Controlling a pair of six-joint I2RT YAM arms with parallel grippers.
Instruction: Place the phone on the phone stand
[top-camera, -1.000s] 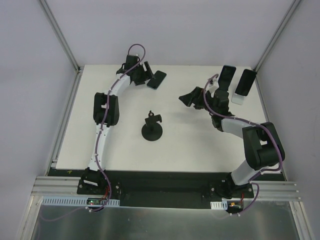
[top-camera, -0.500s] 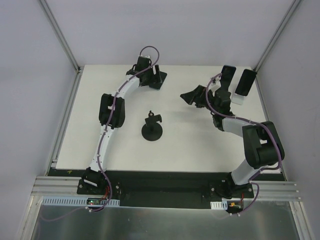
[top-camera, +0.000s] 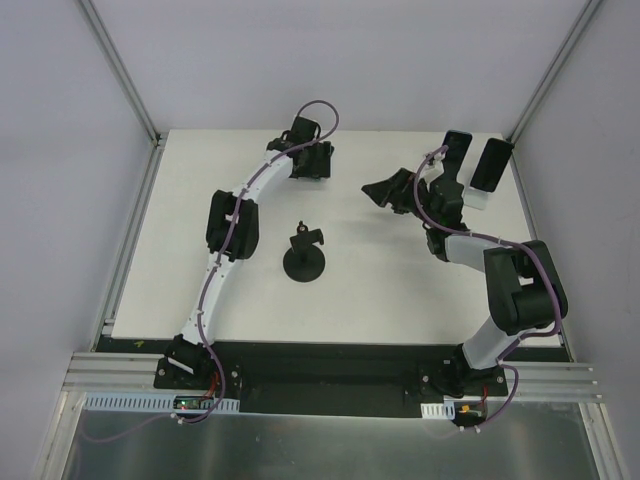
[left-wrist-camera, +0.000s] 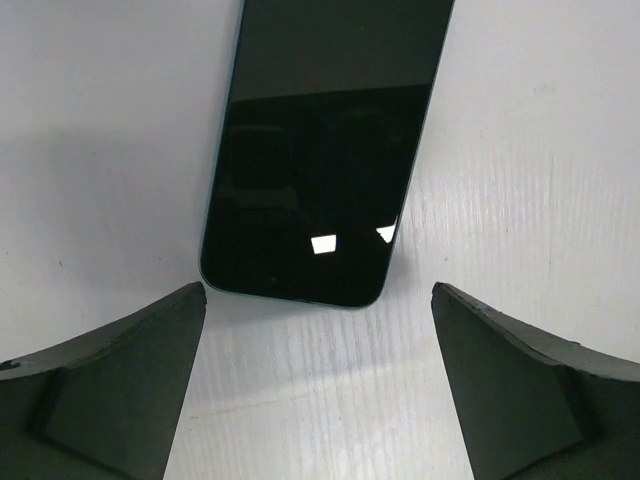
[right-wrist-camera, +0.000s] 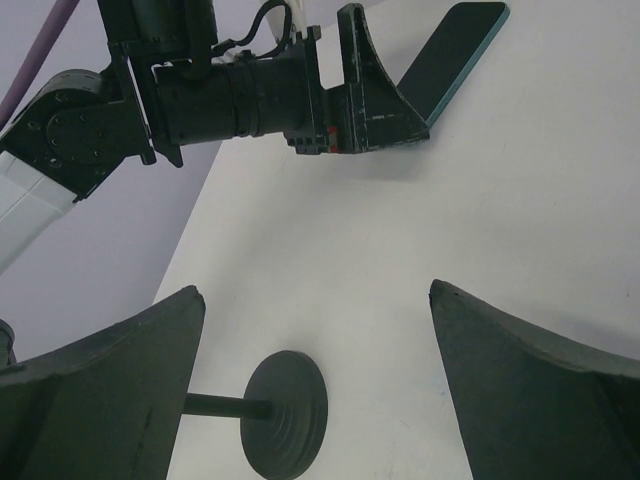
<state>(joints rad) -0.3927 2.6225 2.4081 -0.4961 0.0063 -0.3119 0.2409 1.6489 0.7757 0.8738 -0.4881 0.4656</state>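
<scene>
The phone (left-wrist-camera: 320, 150) lies flat on the white table, dark screen up, with a teal edge. My left gripper (left-wrist-camera: 318, 292) is open and hovers over the phone's near end, one finger on each side, not touching it. In the top view the left gripper (top-camera: 316, 163) covers most of the phone. The black phone stand (top-camera: 303, 256) stands upright at the table's middle; it also shows in the right wrist view (right-wrist-camera: 285, 415). My right gripper (top-camera: 381, 192) is open and empty, right of the stand and pointing toward it (right-wrist-camera: 315, 295).
Two other dark phones (top-camera: 455, 153) (top-camera: 491, 163) lean on white docks at the back right corner, close behind the right arm. The white table (top-camera: 380, 290) ends at metal frame posts on both sides.
My left arm has swung to the right, bringing its open gripper over the phone that lay beside it. The right arm has hardly moved.
</scene>
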